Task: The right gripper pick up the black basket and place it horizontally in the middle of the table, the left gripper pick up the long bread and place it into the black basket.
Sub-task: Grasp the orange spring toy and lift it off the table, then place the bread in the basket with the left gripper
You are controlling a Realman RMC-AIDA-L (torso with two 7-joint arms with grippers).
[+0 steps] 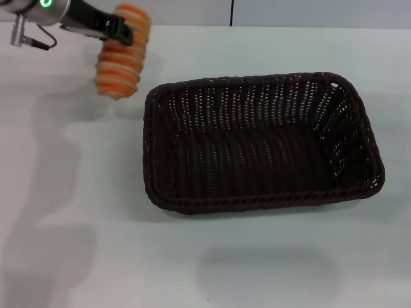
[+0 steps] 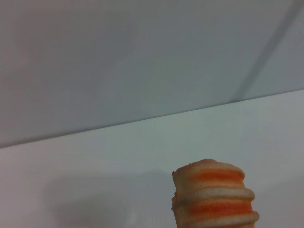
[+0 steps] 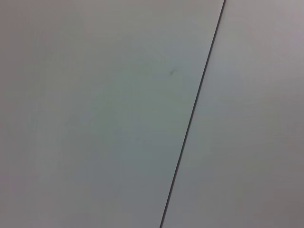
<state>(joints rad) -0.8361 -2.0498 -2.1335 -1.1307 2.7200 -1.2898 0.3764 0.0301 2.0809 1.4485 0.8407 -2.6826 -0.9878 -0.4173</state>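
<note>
- The left pincer (image 1: 119, 30) is clamped on the long bread (image 1: 122, 54), holding it in the air at far left, just left of the basket (image 1: 263, 144), presumably to drop it in.
- The basket lies lengthwise mid-surface, empty.
- The white surface (image 1: 270, 256) meets a pale wall.
- The right pincer is unseen.

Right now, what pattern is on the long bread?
Orange with tan crosswise ridges on the long bread; clearest in the left wrist view.
</note>
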